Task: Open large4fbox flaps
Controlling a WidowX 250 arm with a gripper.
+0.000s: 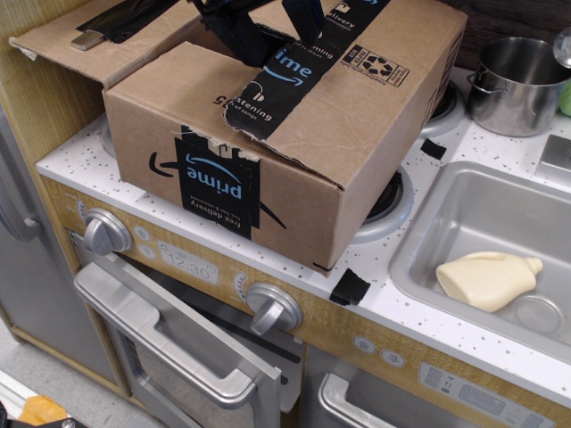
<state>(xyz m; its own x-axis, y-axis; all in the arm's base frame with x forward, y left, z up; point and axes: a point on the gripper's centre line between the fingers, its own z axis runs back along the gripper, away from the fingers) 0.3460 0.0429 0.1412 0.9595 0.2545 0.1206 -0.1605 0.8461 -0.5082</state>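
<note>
1. The gripper (268, 22) shows as two dark fingers (234, 31) at the top edge, spread apart with nothing between them, dipping into the gap between the box's top panels.
2. The large4fbox (294, 152) is brown corrugated cardboard, rectangular, standing on the white speckled stovetop (67, 152) and covering the burners.
3. Of the flaps, three can be counted: one flap (80, 40) folded outward at the upper left, carrying a torn black tape strip; a near one (178, 89) lying flat; and a right one (375, 62) lying flat under a black tape band (290, 76) with blue lettering.
4. A ragged black "prime" label (217, 183) crosses the smile arrow on the front wall.
5. Two round silver knobs (107, 232) sit on the wood-look panel below, above one oven door (178, 343) with a grey bar handle.
6. To the right, one steel sink (473, 214) holds one cream plastic bottle (489, 278) lying flat; one shiny metal pot (517, 85) stands behind.
</note>
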